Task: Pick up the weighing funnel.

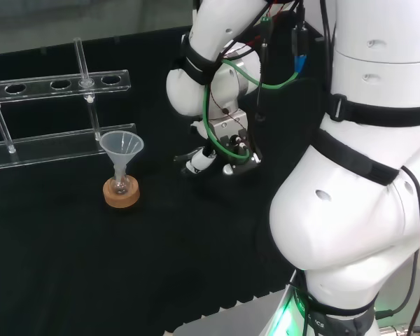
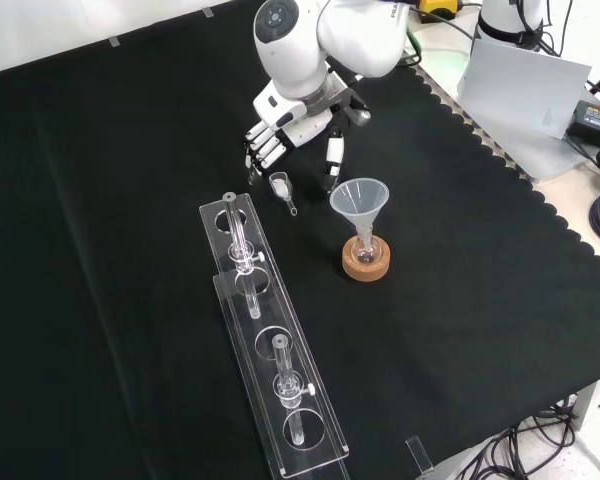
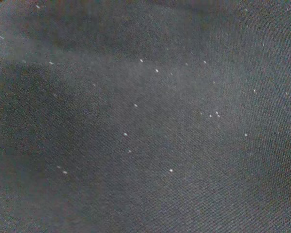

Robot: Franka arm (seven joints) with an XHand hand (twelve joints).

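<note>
- Risk at the hand (image 2: 292, 125): the weighing funnel (image 2: 280, 188) is small, clear and loose on the cloth (image 2: 100, 250). Fingers (image 2: 264, 150) closing off-centre would likely skid or roll it away rather than pinch it.
- Risk further out: front view, the funnel (image 2: 360, 197) stands at 3 o'clock of the piece, near the thumb (image 2: 333, 166). A wide sweep could tip it off its cork ring (image 2: 366, 264).
- Rack (image 2: 270, 340) end at 8 o'clock of the piece, also close.
- Hand: spread wide, fingers and thumb apart, holding nothing.
- Weighing funnel: on the cloth at 6 o'clock of the hand, between fingers and thumb. Contact cannot be told.
</note>
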